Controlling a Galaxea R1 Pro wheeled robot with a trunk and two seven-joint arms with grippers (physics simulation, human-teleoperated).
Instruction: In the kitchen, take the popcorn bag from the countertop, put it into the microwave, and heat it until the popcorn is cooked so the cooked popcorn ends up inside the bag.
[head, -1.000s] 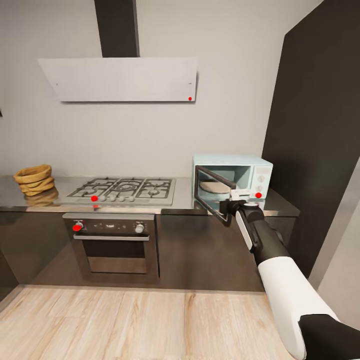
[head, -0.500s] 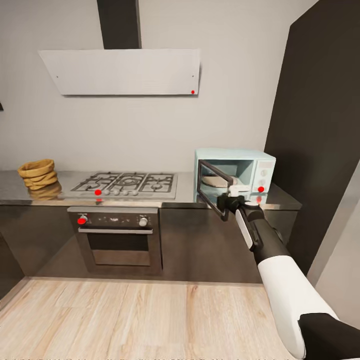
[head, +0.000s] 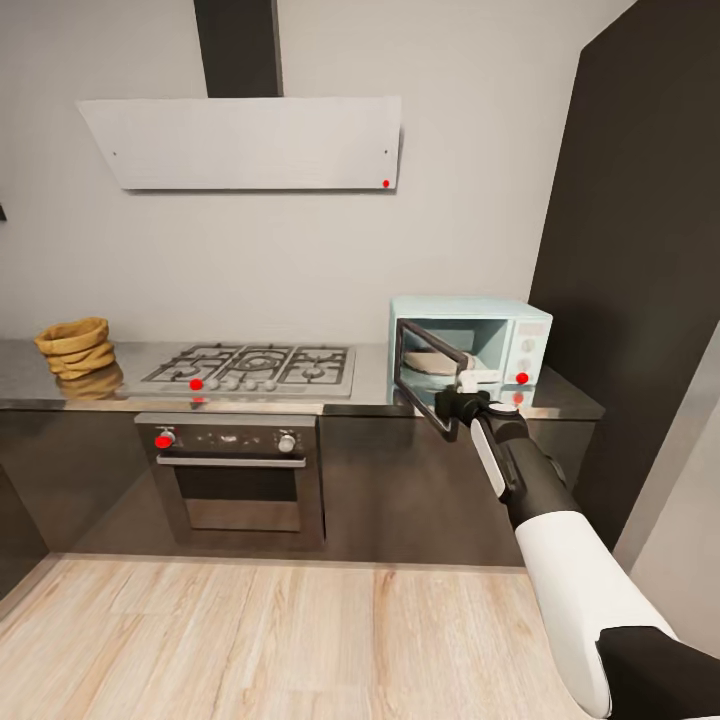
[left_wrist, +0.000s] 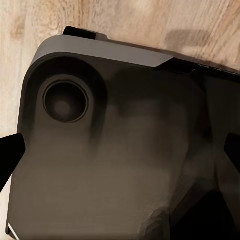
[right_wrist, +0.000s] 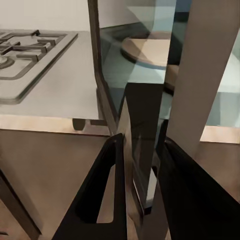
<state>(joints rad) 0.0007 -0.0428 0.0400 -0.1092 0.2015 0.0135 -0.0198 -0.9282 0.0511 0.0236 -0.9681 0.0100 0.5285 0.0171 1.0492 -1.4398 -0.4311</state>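
The right gripper (head: 452, 405) is clamped on the edge of the microwave (head: 500, 340) door (right_wrist: 131, 125), which stands open. The popcorn bag (head: 74, 348) sits on the countertop (head: 372, 385) well apart from it, beyond the gas hob (head: 252, 368). The left gripper's fingers (left_wrist: 9, 155) look parted

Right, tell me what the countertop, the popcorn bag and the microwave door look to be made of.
Countertop: polished steel by the look, grey and glossy; it mirrors the bag and the microwave's red light.
Popcorn bag: likely brown paper, matte tan with wrinkly horizontal folds.
Microwave door: clear glass in a dark frame, probably plastic or painted metal; the turntable shows through it in the right wrist view.
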